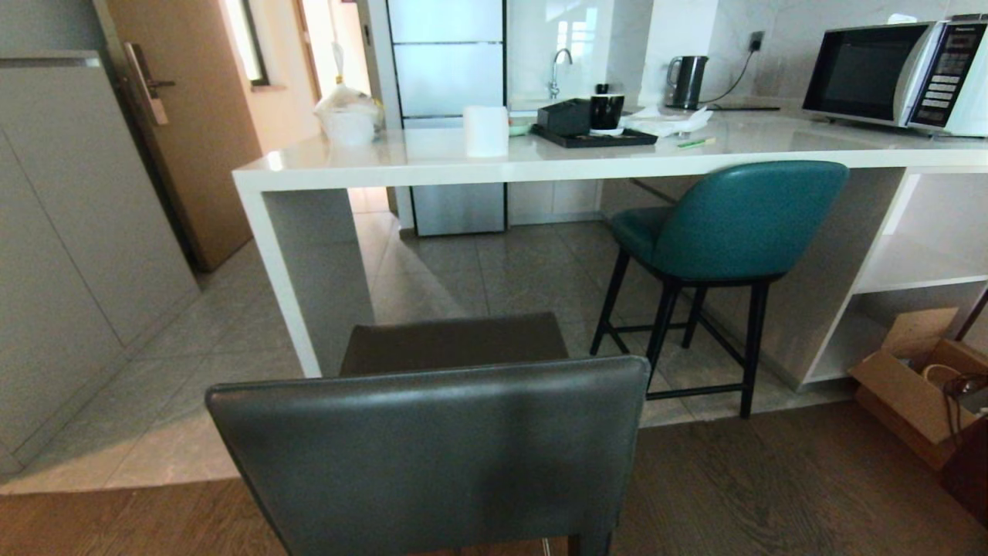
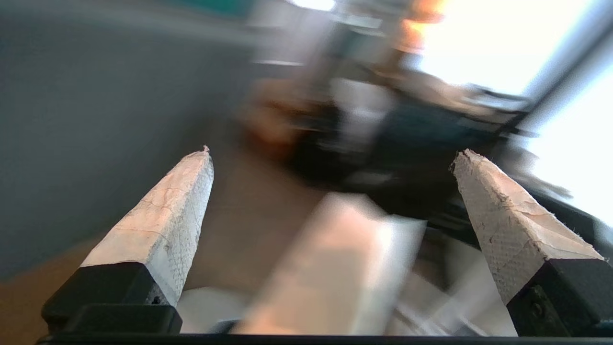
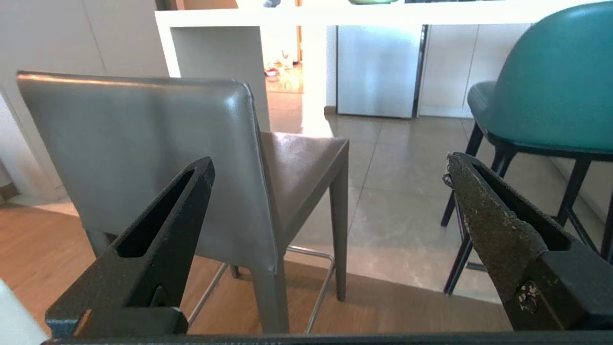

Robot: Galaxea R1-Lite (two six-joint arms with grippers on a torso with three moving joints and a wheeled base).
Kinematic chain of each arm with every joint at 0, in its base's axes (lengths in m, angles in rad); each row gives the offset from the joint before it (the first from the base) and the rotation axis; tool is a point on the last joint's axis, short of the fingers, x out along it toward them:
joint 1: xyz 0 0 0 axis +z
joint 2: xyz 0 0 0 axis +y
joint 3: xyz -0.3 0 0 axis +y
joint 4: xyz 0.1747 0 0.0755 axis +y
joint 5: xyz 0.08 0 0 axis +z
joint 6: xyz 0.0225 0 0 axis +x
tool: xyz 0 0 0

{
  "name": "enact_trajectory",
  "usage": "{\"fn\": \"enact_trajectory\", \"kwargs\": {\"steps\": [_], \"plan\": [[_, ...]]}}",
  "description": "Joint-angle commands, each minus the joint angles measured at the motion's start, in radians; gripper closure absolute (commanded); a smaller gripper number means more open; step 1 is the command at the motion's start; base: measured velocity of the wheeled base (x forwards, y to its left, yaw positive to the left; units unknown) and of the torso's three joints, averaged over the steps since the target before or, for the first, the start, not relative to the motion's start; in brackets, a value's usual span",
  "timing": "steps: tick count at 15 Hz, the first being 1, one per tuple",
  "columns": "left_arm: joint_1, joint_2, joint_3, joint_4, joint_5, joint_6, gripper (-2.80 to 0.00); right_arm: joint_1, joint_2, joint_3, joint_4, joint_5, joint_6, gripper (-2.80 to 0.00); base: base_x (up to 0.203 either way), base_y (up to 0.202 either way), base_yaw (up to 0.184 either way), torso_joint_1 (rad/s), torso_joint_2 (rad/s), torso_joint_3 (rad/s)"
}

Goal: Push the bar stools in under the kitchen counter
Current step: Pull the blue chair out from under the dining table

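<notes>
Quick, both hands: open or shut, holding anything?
Left hand: open, holding nothing.
Right hand: open, holding nothing, behind the grey stool.

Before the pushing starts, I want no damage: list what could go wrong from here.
1. The grey stool sits out from the counter, lined up near its end panel; a skewed push might ram that panel.
2. Its legs stand on wood, with tile ahead; the floor seam may catch them.
3. The open right claw could slip off the smooth backrest.
</notes>
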Motion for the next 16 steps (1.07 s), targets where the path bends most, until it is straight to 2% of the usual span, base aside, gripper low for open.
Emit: {"fn": "enact_trajectory", "kwargs": {"steps": [1, 2, 4, 6, 7, 8, 9, 10, 11, 12, 13, 15, 16], "plan": [[0.006, 0.021, -0.001, 0.116, 0.084, 0.259, -2.8, 0.0, 0.003, 0.006, -0.003, -0.006, 0.001, -2.8, 0.0, 0.0, 0.0, 0.0, 0.0, 0.0], [0.009, 0.026, 0.0, 0.149, 0.162, 0.393, -2.8, 0.0, 0.003, 0.013, -0.005, -0.025, -0.001, -2.8, 0.0, 0.0, 0.0, 0.0, 0.0, 0.0], [0.015, 0.03, 0.001, 0.214, 0.349, 0.611, -2.8, 0.0, 0.003, 0.038, -0.009, -0.09, -0.026, -2.8, 0.0, 0.0, 0.0, 0.0, 0.0, 0.0], [0.016, 0.03, 0.011, 0.253, 0.565, 0.758, -2.8, 0.0, 0.003, 0.067, -0.029, -0.154, -0.122, -2.8, 0.0, 0.0, 0.0, 0.0, 0.0, 0.0], [0.016, 0.03, 0.028, 0.259, 0.655, 0.848, -2.8, 0.0, 0.003, 0.09, -0.05, -0.169, -0.176, -2.8, 0.0, 0.0, 0.0, 0.0, 0.0, 0.0], [0.015, 0.029, 0.054, 0.258, 0.721, 0.924, -2.8, 0.0, 0.003, 0.092, -0.055, -0.176, -0.19, -2.8, 0.0, 0.0, 0.0, 0.0, 0.0, 0.0], [0.015, 0.029, 0.08, 0.258, 0.774, 0.948, -2.8, 0.0, 0.003, 0.092, -0.044, -0.18, -0.193, -2.8, 0.0, 0.0, 0.0, 0.0, 0.0, 0.0], [0.013, 0.027, 0.087, 0.267, 0.8, 0.925, -2.8, 0.0, 0.003, 0.092, -0.025, -0.206, -0.206, -2.8, 0.0, 0.0, 0.0, 0.0, 0.0, 0.0], [0.004, 0.015, 0.087, 0.284, 0.796, 0.872, -2.8, 0.0, 0.003, 0.092, -0.007, -0.227, -0.25, -2.8, 0.0, 0.0, 0.0, 0.0, 0.0, 0.0], [-0.029, -0.016, 0.084, 0.311, 0.771, 0.819, -2.8, 0.0, 0.003, 0.092, 0.014, -0.209, -0.273, -2.8, 0.0, 0.0, 0.0, 0.0, 0.0, 0.0], [-0.063, -0.039, 0.071, 0.347, 0.701, 0.767, -2.8, 0.0, 0.003, 0.091, 0.016, -0.104, -0.276, -2.8, 0.0, 0.0, 0.0, 0.0, 0.0, 0.0], [-0.059, -0.065, 0.056, 0.378, 0.564, 0.741, -2.8, 0.0, 0.003, 0.067, 0.017, 0.163, -0.222, -2.8, 0.0, 0.0, 0.0, 0.0, 0.0, 0.0], [-0.058, -0.068, 0.053, 0.388, 0.547, 0.739, -2.8, 0.003, 0.003, 0.029, 0.027, 0.247, -0.192, -2.8, 0.0, 0.0, 0.0, 0.0, 0.0, 0.0]]}}
